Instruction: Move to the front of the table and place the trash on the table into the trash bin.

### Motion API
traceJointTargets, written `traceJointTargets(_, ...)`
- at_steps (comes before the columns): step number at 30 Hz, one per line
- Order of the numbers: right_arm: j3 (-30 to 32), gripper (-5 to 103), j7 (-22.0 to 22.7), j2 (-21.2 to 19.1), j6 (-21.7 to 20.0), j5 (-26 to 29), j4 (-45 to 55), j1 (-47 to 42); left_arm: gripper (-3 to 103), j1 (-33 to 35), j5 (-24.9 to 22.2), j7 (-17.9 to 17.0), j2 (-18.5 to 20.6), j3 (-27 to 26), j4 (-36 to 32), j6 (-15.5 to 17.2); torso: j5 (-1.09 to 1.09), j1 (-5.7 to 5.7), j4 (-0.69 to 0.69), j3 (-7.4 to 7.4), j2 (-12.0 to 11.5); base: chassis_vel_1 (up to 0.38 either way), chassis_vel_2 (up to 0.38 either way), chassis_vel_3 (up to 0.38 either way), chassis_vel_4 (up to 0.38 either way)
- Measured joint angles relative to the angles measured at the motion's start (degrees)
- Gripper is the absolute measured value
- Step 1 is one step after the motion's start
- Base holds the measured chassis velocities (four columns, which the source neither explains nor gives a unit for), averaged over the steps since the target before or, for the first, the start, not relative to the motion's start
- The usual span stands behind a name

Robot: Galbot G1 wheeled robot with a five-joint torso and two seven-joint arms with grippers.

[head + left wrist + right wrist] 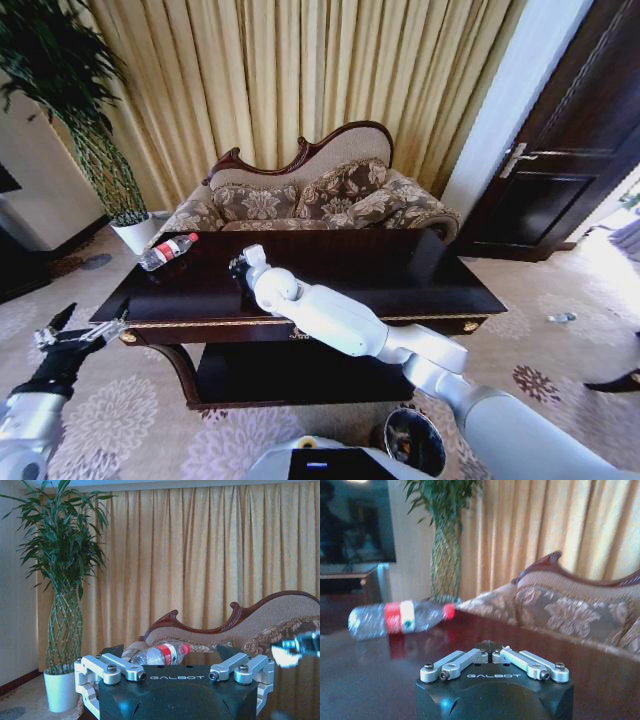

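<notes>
The robot faces the long dark counter [400, 270], whose glossy top with its gold-trimmed front edge spans the middle of the head view, a patterned sofa [320, 195] right behind it and yellow curtains [300, 70] beyond. The right arm reaches out over the counter, and its right pincer [240, 266] sits low above the dark top in the left half; in the right wrist view its fingers [489, 646] are clenched together, tips touching, with nothing between them. A clear plastic bottle [167, 251] with a red cap and red label lies on its side near the counter's far left corner, a little beyond and to the left of the right pincer and apart from it (the right wrist view shows the bottle [400, 619] lying ahead on the reflective surface). The left pincer [80, 328] hangs off the counter's left front corner, a little higher than the top, its fingers spread wide in the released state, holding nothing. The trash bin [415, 440] stands on the patterned carpet in front of the counter, near the robot's base, its shiny inside visible. A potted plant [75, 120] stands in a white pot by the wall on the left.
</notes>
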Motion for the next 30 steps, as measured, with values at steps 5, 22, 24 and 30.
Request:
traceJointTargets(5, 5.0, 0, -0.2, -4.4, 0.3, -0.2, 1.2, 1.9, 100, -0.9, -1.4, -0.3, 1.6, 0.3, 0.9, 0.7, 0.01, 0.0, -0.01, 0.0, 0.0, 0.0, 0.0, 0.0, 0.0)
traceJointTargets(22, 20.8, 0, -2.2, -28.5, 0.0, -0.9, 8.9, -4.9, 100, -3.0, -3.3, -0.4, 4.0, 3.5, 1.5, 1.4, 0.03, 0.0, -0.01, 0.0, 0.0, 0.0, 0.0, 0.0, 0.0)
traceJointTargets(24, 22.5, 0, -2.9, -30.3, 0.1, -2.0, 9.3, -6.6, 100, -3.1, -3.3, -0.5, 4.1, 3.8, 1.6, 1.3, 0.04, 0.0, -0.01, 0.0, 0.0, 0.0, 0.0, 0.0, 0.0)
traceJointTargets(30, 33.9, 0, -6.9, -39.2, 4.0, -7.6, 12.5, -19.6, 100, -2.9, -4.4, 0.5, 3.8, 5.8, 1.6, -0.6, 0.02, 0.0, 0.0, -0.01, 0.0, 0.0, 0.0, 0.0, 0.0)
